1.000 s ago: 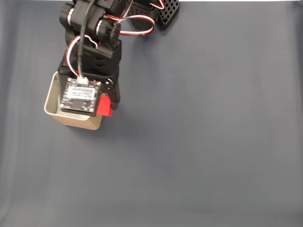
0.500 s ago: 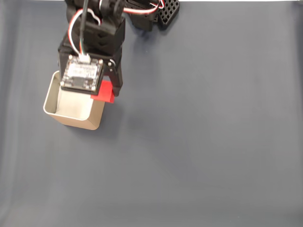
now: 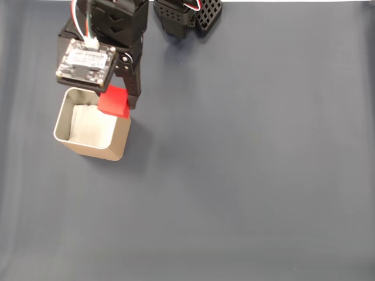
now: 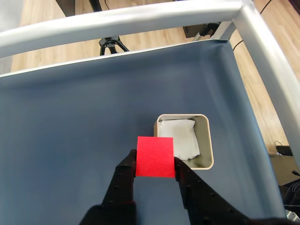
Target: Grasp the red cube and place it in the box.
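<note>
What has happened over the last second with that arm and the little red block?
In the fixed view the gripper has carried the red cube toward the top of the picture and a little left: it was beside the box's lower right corner, and now overlaps the upper right rim. The arm no longer covers the box, so its white lining shows. The cube stays clamped, and the box has not moved.

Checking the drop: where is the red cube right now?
The red cube is gripped in the end effector, held above the box's upper-right corner in the fixed view; in the wrist view it overlaps the box's lower-left rim.
</note>
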You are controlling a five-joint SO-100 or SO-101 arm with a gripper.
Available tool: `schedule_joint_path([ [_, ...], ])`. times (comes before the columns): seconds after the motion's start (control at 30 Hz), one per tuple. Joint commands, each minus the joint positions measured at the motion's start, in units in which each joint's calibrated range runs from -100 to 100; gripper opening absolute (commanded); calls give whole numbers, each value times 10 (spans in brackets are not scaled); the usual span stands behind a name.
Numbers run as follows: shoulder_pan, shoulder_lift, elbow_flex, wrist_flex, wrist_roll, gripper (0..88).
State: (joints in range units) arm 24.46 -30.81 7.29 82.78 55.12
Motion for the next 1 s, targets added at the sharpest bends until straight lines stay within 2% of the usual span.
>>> schedule_joint_path([
  [0.0,6,13,-40,-25,-2,18],
  [0.2,7,64,-71,-58,-5,18],
  [0.67,26,151,-132,-64,-3,18],
  [0.97,47,148,-116,-71,6,18],
])
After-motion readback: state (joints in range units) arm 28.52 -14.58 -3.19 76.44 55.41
